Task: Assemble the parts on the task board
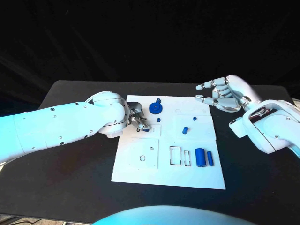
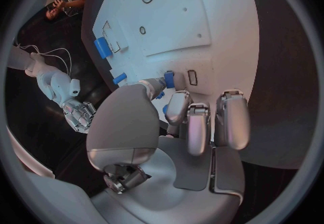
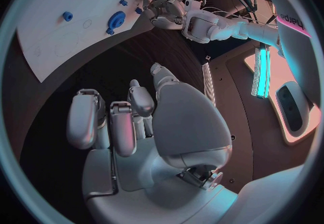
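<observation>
Across the middle of the black table point(image 1: 76, 154) lies the white task board point(image 1: 170, 173), its long sides running from the table's far edge toward the near edge. The left hand point(image 1: 138, 119) sits at the board's left edge, toward its far end, fingers curled down above the surface; in the left wrist view a small blue piece point(image 2: 169, 79) shows right at the fingertips point(image 2: 177, 106), though I cannot tell whether it is actually pinched or only touched. The right hand point(image 1: 224, 93) hovers over the bare table just beyond the board's far right corner, fingers spread and slightly curved, holding nothing.

Near the board's right edge, toward the near end, a blue cylinder point(image 1: 200, 157) lies flat with a thinner blue bar point(image 1: 209, 158) just beside it, next to two outlined rectangular slots point(image 1: 175, 155). A round blue gear-like part point(image 1: 155, 108) rests near the far edge, close to the left hand. A short blue peg point(image 1: 185, 130) sits around the board's middle, and two tiny blue pieces point(image 1: 194, 117) lie nearby.
</observation>
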You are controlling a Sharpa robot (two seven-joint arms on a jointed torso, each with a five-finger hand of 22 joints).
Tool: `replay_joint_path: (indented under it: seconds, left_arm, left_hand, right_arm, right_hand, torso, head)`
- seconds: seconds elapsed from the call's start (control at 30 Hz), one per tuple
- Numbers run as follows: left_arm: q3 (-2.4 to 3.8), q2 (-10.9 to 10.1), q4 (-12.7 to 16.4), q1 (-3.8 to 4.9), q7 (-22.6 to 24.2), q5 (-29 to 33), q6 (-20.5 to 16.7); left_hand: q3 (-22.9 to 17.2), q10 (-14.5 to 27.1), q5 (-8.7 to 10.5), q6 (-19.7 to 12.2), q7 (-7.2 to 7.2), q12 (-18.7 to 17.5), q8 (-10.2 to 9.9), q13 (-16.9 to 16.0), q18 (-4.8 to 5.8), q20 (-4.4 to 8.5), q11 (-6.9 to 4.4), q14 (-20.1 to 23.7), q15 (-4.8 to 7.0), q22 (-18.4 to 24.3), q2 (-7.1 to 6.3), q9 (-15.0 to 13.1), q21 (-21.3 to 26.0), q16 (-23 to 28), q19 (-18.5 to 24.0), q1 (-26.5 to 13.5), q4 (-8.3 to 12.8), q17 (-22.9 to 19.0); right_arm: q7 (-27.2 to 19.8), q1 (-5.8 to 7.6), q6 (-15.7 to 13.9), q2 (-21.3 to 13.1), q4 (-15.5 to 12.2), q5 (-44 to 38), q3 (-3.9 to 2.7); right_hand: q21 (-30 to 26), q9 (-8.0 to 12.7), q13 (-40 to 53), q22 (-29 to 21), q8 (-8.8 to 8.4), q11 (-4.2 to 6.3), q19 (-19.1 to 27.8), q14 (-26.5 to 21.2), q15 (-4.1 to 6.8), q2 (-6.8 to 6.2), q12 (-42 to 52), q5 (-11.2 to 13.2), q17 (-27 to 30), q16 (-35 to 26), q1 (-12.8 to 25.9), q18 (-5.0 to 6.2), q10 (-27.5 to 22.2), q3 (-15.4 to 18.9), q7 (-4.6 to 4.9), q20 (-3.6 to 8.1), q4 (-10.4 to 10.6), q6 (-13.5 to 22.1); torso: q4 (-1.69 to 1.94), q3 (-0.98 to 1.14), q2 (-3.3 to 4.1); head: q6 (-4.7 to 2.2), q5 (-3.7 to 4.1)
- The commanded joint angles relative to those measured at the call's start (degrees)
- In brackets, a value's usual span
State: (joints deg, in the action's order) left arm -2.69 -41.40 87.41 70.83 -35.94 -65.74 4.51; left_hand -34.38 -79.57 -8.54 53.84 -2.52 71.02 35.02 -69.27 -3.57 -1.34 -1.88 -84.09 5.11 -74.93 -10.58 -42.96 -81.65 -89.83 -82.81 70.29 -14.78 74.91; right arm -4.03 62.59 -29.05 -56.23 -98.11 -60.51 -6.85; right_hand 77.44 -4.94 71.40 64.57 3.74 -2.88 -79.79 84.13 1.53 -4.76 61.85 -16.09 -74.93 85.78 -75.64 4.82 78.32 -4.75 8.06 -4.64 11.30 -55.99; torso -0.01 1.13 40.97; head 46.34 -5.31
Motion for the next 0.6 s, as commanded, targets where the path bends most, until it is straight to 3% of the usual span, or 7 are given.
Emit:
replay_joint_path:
  seconds: [0.03, 0.17, 0.6]
  left_arm:
    - [-0.26, 0.62, -0.61, -0.29, -0.45, 1.03, 3.61]
    - [-0.26, 1.22, -1.45, -0.28, -0.64, 1.15, 5.0]
    - [-0.27, 2.53, -3.08, -0.21, -0.87, 1.17, 6.4]
  left_hand:
    - [-6.99, 0.22, 0.32, 0.06, 0.64, -0.56, -0.38, 0.82, 0.25, -0.13, -0.13, -5.91, -0.13, -0.41, 0.21, 0.06, 0.24, -0.17, 0.0, -2.4, 6.57, 15.09]
    - [-5.35, 0.57, 0.31, 0.38, 0.82, -0.86, -0.39, 1.13, 0.16, -0.04, -0.26, -5.91, 0.01, -0.09, 0.74, -0.13, 0.52, -0.17, 0.2, -5.15, 4.99, 15.09]
    - [-3.26, 0.14, 0.25, 1.45, 1.29, 0.03, 0.17, 0.3, 0.24, 0.22, -0.62, -5.91, 0.28, -0.52, 1.3, -0.7, 0.37, -0.17, -0.03, -8.31, 3.71, 15.09]
  right_arm:
    - [0.03, -0.06, 0.87, -0.02, -0.41, 0.04, -0.01]
    - [0.03, -0.06, 0.84, -0.1, -0.61, 0.59, 0.0]
    - [0.01, -0.07, 0.88, -0.23, -0.55, 1.51, 0.0]
  right_hand:
    - [-0.19, -0.05, -0.05, -0.03, 0.28, -0.07, 0.4, 4.18, -0.15, 0.0, -0.11, -0.21, -7.41, -0.3, -0.35, 0.05, -0.44, 0.32, 0.02, 0.07, -0.11, -0.37]
    - [-0.38, -0.05, -0.16, -0.4, 0.28, -0.08, 0.56, 4.12, -0.15, 0.06, -0.28, -0.19, -7.14, -0.46, -0.33, 0.12, -0.51, 0.33, 0.03, 0.08, -0.08, -0.38]
    - [-0.6, -0.03, -0.88, -0.78, 0.2, -0.09, 0.72, 3.91, -0.15, 0.19, -1.36, -0.32, -6.26, -1.01, -0.41, 0.18, -1.05, 0.36, 0.05, 0.08, -0.08, -0.27]
  torso:
    - [0.01, 0.03, 0.0]
    - [-0.01, 0.0, 0.01]
    - [0.04, -0.04, 0.02]
  head:
    - [0.14, 0.18]
    - [0.23, 0.23]
    - [0.37, 0.28]
